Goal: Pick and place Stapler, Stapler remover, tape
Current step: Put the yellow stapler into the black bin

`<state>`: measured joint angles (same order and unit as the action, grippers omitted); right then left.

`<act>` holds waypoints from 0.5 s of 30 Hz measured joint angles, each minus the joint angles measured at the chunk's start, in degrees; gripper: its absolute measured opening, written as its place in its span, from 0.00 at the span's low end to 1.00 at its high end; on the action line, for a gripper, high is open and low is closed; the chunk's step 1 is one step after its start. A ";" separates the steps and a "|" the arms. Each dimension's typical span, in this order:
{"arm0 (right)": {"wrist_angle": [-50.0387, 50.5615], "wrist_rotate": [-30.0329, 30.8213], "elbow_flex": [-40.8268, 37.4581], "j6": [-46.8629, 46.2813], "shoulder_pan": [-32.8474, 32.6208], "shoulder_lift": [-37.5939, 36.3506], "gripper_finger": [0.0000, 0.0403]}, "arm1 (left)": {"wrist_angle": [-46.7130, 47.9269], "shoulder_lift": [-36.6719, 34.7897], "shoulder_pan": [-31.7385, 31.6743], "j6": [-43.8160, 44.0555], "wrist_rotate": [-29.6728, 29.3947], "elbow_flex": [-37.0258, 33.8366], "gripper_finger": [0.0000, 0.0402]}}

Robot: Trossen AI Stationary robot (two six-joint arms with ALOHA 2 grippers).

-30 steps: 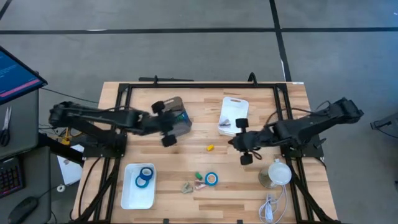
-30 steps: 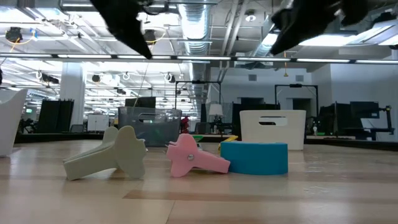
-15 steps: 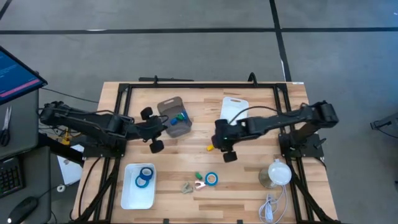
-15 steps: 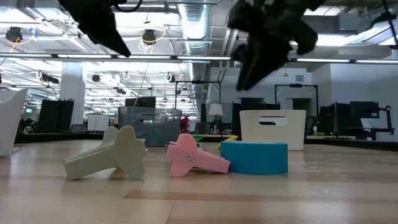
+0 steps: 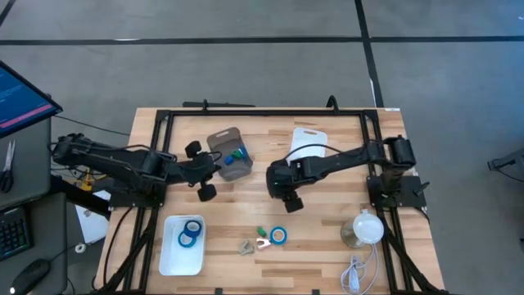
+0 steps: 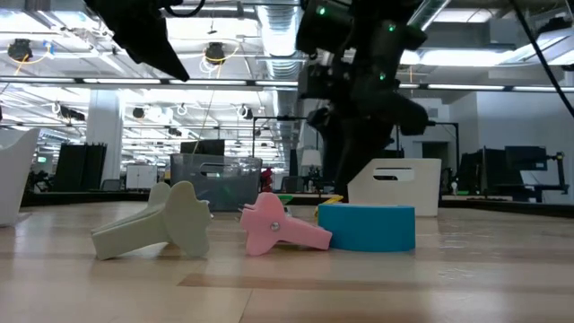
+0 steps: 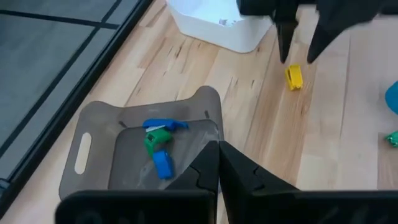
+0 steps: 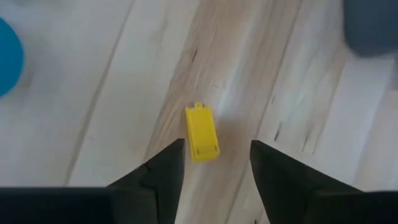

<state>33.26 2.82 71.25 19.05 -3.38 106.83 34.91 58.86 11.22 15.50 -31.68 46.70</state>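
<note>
The right gripper (image 8: 211,163), fingers apart, hangs mid-frame directly over the small yellow stapler (image 8: 201,132) to straddle it for pickup, while the left gripper (image 7: 218,163), fingers together, waits beside the grey bin (image 7: 112,143)

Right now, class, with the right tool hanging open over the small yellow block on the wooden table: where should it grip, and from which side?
Grip the small yellow block across its two long sides, coming straight down. It lies flat and narrow, and the open right tool already straddles its width.
</note>
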 joint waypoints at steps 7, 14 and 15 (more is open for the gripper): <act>-0.95 -1.87 0.05 0.00 1.18 1.81 0.38 | -0.06 0.02 0.00 0.01 0.02 0.00 0.00; -1.87 -4.69 -0.20 -0.63 1.20 2.30 0.37 | -0.06 0.02 0.01 0.01 0.02 0.00 0.00; -1.95 -4.67 -0.33 -0.65 1.20 2.32 0.37 | -0.03 0.02 0.00 0.01 0.02 0.00 0.00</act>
<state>31.31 -1.85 70.92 18.39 -2.17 109.14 34.87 58.87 11.22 15.51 -31.66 46.70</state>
